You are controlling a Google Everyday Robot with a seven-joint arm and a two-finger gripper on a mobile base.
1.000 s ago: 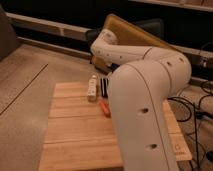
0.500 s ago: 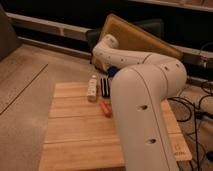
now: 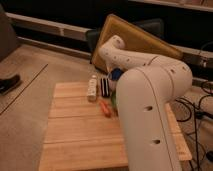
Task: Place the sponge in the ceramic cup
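My white arm [image 3: 150,100] fills the right of the camera view and bends back over the wooden table [image 3: 75,130]. The gripper [image 3: 118,80] is at the arm's far end above the table's back edge, mostly hidden by the arm's own links. A dark blue part of the arm shows right at that end, raised above the tabletop. Below it, a thin sliver of the green ceramic cup [image 3: 114,99] peeks out from behind the arm; the rest of the cup is hidden.
At the table's back stand a white bottle-like object [image 3: 92,88] and a small black ribbed object [image 3: 104,86]. An orange stick [image 3: 105,108] lies near the middle. A tan board [image 3: 135,37] leans behind the table. Cables lie on the floor at right.
The arm has shifted slightly over the back of the table, and the blue part stays at its end. The items on the table have not moved.
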